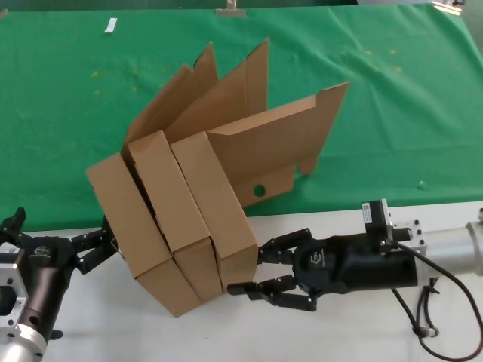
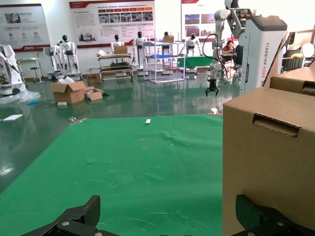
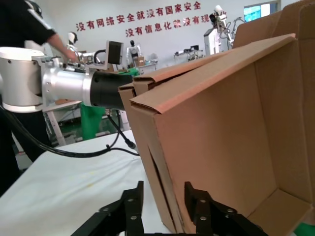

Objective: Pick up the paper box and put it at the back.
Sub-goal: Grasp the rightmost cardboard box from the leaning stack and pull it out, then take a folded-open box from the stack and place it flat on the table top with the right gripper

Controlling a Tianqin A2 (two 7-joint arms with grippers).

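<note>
Three alike brown paper boxes lean together, tilted, across the edge of the green cloth [image 1: 392, 90] and the white table [image 1: 339, 332]. My right gripper [image 1: 245, 271] is open around the front wall of the rightmost paper box [image 1: 219, 204], one finger inside and one outside; the right wrist view shows the gripper [image 3: 162, 206] and the box's open inside [image 3: 221, 147]. My left gripper [image 1: 106, 241] is open beside the leftmost box [image 1: 124, 219]. In the left wrist view [image 2: 167, 221] one finger rests against that box's side [image 2: 268, 162].
The middle box [image 1: 162, 196] is wedged between the other two, lids raised. The green cloth stretches far back [image 2: 138, 162]. A small white object [image 1: 111, 26] and a clip [image 1: 230, 9] lie near its far edge. My left arm [image 3: 64, 86] shows beyond the boxes.
</note>
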